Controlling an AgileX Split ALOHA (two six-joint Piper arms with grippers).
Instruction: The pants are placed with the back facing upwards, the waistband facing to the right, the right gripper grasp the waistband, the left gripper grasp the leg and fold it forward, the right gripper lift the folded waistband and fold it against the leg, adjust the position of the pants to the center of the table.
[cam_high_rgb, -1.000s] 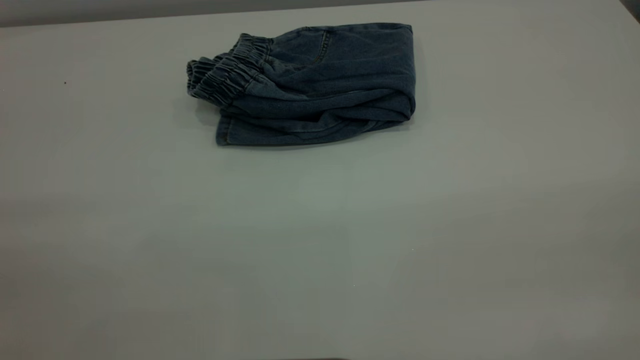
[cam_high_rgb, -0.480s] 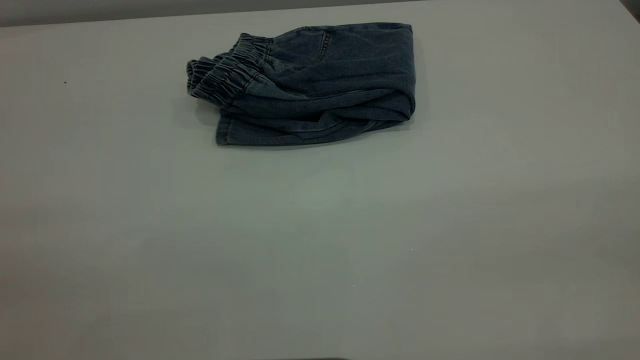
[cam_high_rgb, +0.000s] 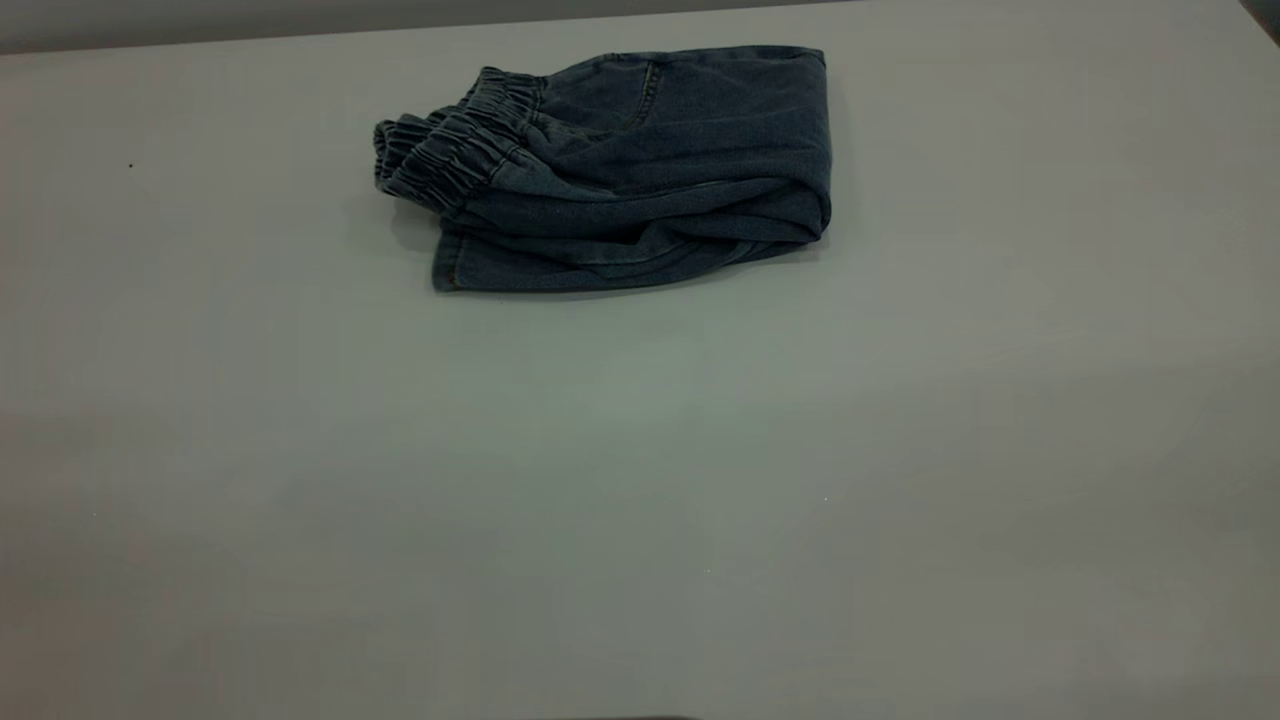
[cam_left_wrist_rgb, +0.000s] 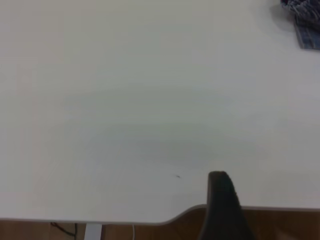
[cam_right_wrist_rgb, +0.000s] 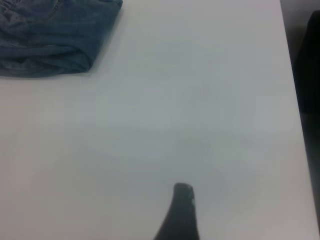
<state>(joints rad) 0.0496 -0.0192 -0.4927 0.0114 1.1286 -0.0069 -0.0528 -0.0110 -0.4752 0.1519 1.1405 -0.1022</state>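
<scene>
The pants (cam_high_rgb: 640, 165) sat folded into a compact bundle up around 12 o'clock on the table (cam_high_rgb: 640, 480), close to its far edge in the exterior view and a bit left of the middle. The bundle's long axis ran left to right. The waistband (cam_high_rgb: 455, 150) pointed toward 9 o'clock, and the smooth folded edge closed off the 3 o'clock end.

Texture-wise, the waistband was a bunched, ruffled elastic strip with tight little ridges, doubled over so two gathered layers stacked at a slant. The rest was soft faded blue denim, darker in the creases. A curved seam showed on the top layer near the waistband, could've been a pocket edge, hard to say. Along the 6 o'clock side a few layers peeked out in steps, with a flat hem corner sticking out at the lower left. The printed leg wasn't showing, so couldn't tell which layer it was.

The table was plain, smooth and pale, slightly glossy all over.

The left gripper (cam_left_wrist_rgb: 222, 205) only showed as one dark fingertip over the table's near edge in its wrist view, well apart from the pants. The right gripper (cam_right_wrist_rgb: 180, 212) was the same deal, one dark finger over bare table. Couldn't tell for either whether the jaws were released or clenched.
</scene>
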